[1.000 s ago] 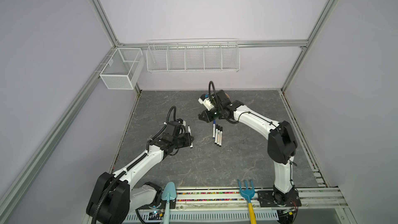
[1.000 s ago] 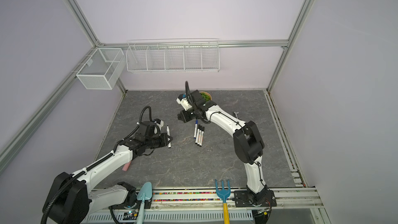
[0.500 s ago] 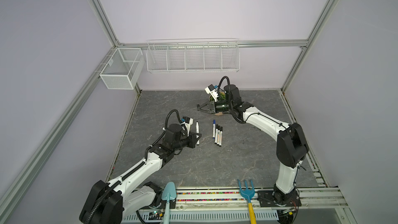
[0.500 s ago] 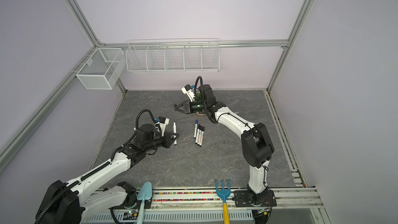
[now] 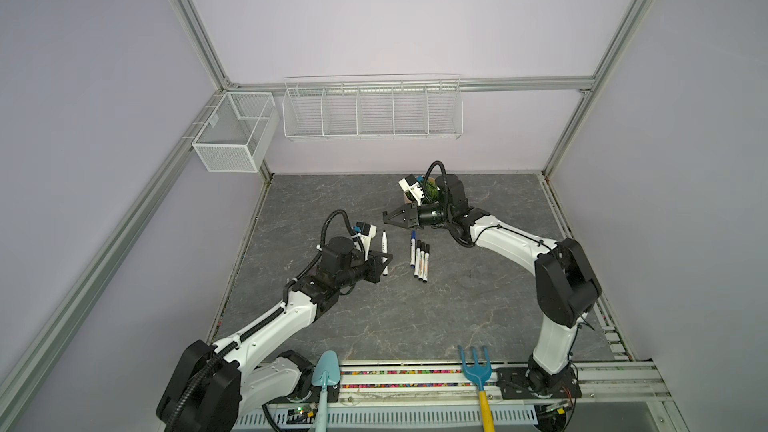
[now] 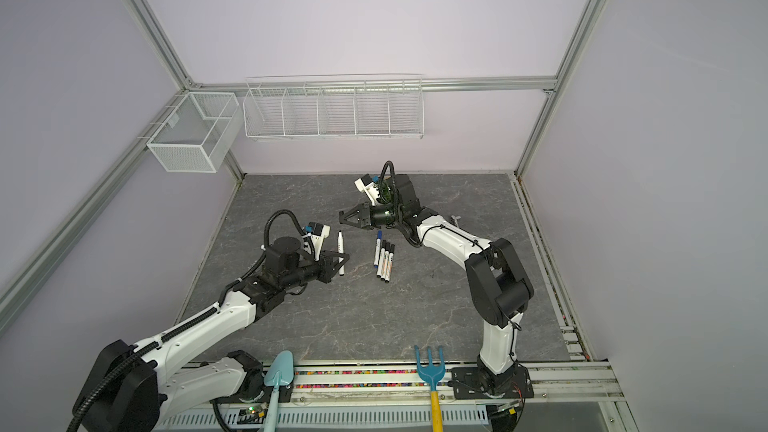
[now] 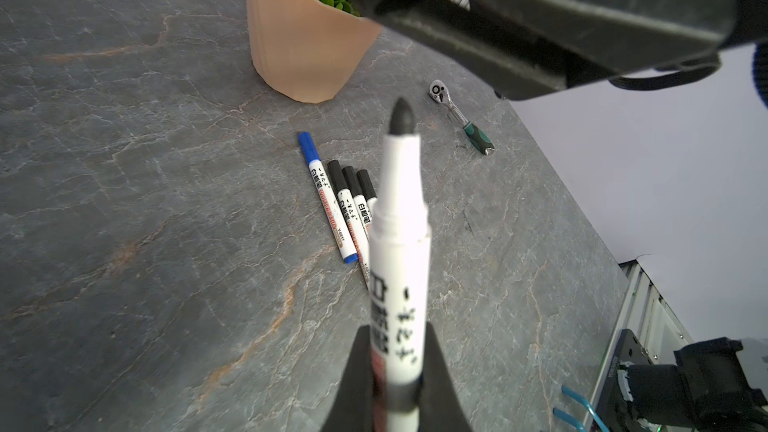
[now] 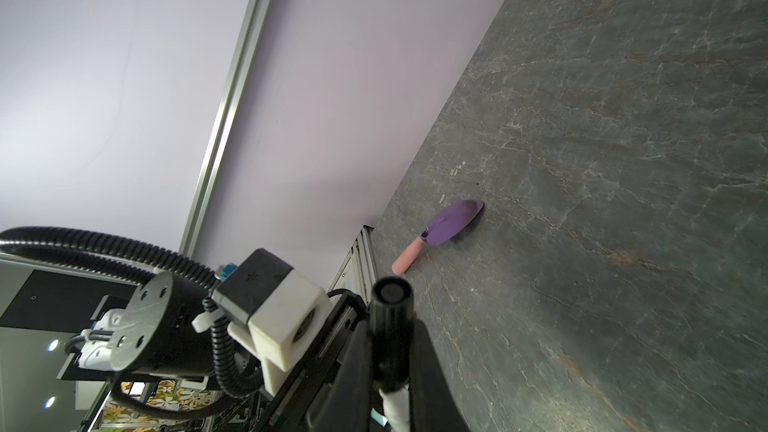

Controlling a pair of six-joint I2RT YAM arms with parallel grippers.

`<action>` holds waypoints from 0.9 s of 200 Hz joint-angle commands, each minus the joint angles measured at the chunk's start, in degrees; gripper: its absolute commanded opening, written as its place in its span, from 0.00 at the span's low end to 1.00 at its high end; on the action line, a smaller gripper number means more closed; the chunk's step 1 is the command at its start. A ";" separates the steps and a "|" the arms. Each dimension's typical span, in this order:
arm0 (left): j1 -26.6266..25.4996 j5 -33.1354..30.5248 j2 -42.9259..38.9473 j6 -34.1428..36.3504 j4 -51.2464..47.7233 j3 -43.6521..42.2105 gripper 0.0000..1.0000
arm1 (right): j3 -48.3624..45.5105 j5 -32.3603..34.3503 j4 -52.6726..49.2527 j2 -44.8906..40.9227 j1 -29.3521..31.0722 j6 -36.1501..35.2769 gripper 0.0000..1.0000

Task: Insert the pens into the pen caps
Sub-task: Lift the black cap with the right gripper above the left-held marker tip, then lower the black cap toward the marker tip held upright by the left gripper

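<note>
Uncapped black marker pen (image 7: 400,243) clamped low on its barrel by left end effector (image 7: 392,361); right end effector (image 8: 390,353) grips black cap (image 8: 390,309). Long lever: nib may skew, miss cap mouth.

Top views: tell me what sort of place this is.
Probably a robot lab work cell: plain walls in an aluminium frame, two arms mounted on a front rail, and staged props such as wire baskets and pens.
</note>
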 commanded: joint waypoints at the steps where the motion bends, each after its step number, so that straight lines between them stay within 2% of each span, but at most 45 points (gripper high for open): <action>1: -0.32 0.61 0.54 1.06 1.77 2.08 0.00 | -0.29 -1.21 2.72 -2.24 0.56 1.65 0.08; 40: -0.35 0.31 0.96 0.59 3.06 2.05 0.00 | -0.62 -1.60 2.29 -1.89 1.15 1.19 0.08; 115: -0.33 -0.36 1.22 0.65 2.98 2.18 0.00 | -0.51 -0.97 -5.24 -3.12 1.54 -4.86 0.08; 180: -0.32 -0.72 1.42 -0.18 2.61 1.83 0.00 | -0.84 -0.73 -3.76 -3.77 1.16 -4.49 0.07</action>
